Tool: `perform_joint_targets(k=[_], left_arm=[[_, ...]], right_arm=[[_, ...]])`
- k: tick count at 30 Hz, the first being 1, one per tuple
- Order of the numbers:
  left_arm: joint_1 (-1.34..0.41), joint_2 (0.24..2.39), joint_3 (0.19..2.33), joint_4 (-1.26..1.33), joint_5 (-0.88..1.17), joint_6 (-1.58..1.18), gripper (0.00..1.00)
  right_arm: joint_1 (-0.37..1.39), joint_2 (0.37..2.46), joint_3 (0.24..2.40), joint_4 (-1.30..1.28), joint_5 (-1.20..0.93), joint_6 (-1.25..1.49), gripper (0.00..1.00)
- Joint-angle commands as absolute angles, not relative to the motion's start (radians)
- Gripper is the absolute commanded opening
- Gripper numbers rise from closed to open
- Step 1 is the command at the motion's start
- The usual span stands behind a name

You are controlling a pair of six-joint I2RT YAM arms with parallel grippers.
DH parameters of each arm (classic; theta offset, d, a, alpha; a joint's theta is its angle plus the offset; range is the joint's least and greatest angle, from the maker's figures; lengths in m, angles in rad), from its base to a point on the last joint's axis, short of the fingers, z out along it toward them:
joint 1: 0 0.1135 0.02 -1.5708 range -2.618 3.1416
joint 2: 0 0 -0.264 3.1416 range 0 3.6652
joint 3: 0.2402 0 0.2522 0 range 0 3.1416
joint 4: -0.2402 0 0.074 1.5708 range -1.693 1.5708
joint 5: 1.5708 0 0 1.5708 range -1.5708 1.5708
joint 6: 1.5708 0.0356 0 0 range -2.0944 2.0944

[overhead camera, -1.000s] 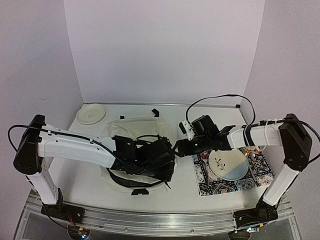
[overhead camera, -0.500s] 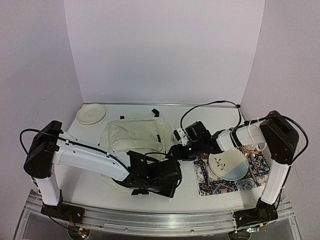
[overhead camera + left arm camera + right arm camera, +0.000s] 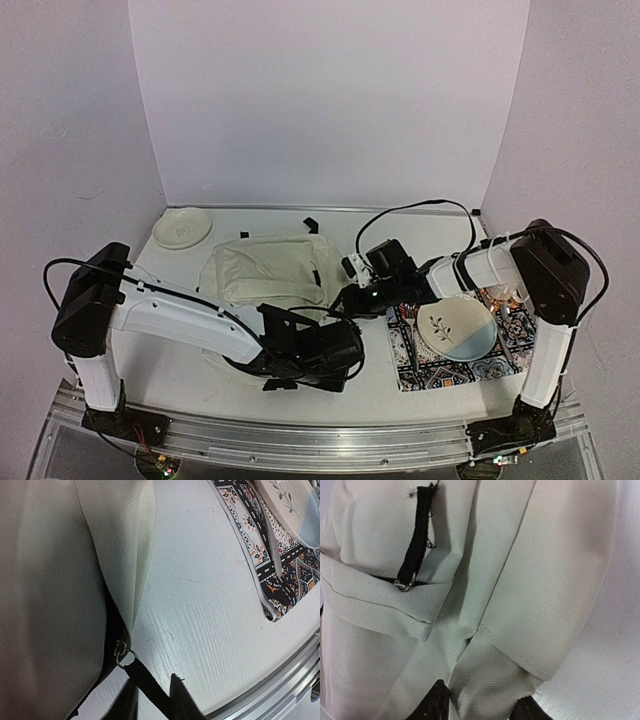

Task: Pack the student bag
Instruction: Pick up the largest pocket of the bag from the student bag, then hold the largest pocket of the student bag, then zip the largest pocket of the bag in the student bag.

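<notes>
Two claws opening the student bag (image 3: 265, 270): right gripper (image 3: 480, 696) pinches fabric between its tips; left gripper (image 3: 152, 689) straddles the black strap (image 3: 138, 673), grip unclear; next, spread.

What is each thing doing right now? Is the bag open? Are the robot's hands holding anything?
student bag, lying flat; whether open, not visible.
left gripper, jaws either side of the black strap; grip unclear.
right gripper, jaws either side of a bag fold; grip unclear.
flowered plate, empty, on the patterned mat.
small cream plate, empty, far left.
</notes>
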State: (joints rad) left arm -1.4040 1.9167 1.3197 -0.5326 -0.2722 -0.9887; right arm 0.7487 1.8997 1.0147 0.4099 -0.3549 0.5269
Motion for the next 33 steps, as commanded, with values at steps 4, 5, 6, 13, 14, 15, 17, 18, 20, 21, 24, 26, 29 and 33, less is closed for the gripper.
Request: perform_joint_targets(k=[4, 5, 6, 13, 14, 15, 17, 18, 20, 21, 24, 26, 29, 33], left_arm=[[-1.404, 1.882, 1.299, -0.526, -0.297, -1.008, 0.0], [-1.405, 1.871, 1.291, -0.526, -0.296, -1.008, 0.0], [-1.404, 1.86, 1.284, -0.526, -0.293, -1.007, 0.0], [-1.405, 1.793, 1.242, -0.527, -0.271, -0.975, 0.0], [-1.406, 1.782, 1.236, -0.527, -0.27, -0.97, 0.0], [-1.406, 1.773, 1.231, -0.527, -0.27, -0.964, 0.0], [-1.406, 1.759, 1.222, -0.527, -0.269, -0.947, 0.0], [-1.406, 1.754, 1.22, -0.528, -0.268, -0.938, 0.0], [-1.404, 1.748, 1.218, -0.528, -0.272, -0.925, 0.0], [-1.404, 1.747, 1.219, -0.528, -0.275, -0.921, 0.0], [-1.402, 1.761, 1.244, -0.528, -0.295, -0.898, 0.0], [-1.399, 1.775, 1.27, -0.527, -0.314, -0.884, 0.0], [-1.392, 1.796, 1.306, -0.526, -0.332, -0.854, 0.0], [-1.385, 1.819, 1.342, -0.52, -0.34, -0.822, 0.0]], right_arm=[[0.728, 1.916, 1.093, 0.424, -0.338, 0.503, 0.11], [0.717, 1.917, 1.102, 0.416, -0.327, 0.496, 0.06], [0.706, 1.92, 1.114, 0.406, -0.314, 0.488, 0.0], [0.573, 1.964, 1.21, 0.348, -0.245, 0.419, 0.0], [0.555, 1.981, 1.237, 0.338, -0.242, 0.41, 0.0], [0.538, 2.0, 1.267, 0.325, -0.239, 0.399, 0.0], [0.506, 2.038, 1.328, 0.299, -0.238, 0.379, 0.0], [0.494, 2.053, 1.355, 0.291, -0.238, 0.372, 0.0], [0.481, 2.07, 1.394, 0.271, -0.245, 0.353, 0.01], [0.481, 2.071, 1.411, 0.262, -0.255, 0.344, 0.03], [0.481, 2.03, 1.388, 0.253, -0.323, 0.354, 0.16], [0.481, 1.969, 1.331, 0.255, -0.346, 0.377, 0.3], [0.482, 1.859, 1.19, 0.296, -0.386, 0.429, 0.43], [0.503, 1.709, 1.004, 0.383, -0.442, 0.521, 0.54]])
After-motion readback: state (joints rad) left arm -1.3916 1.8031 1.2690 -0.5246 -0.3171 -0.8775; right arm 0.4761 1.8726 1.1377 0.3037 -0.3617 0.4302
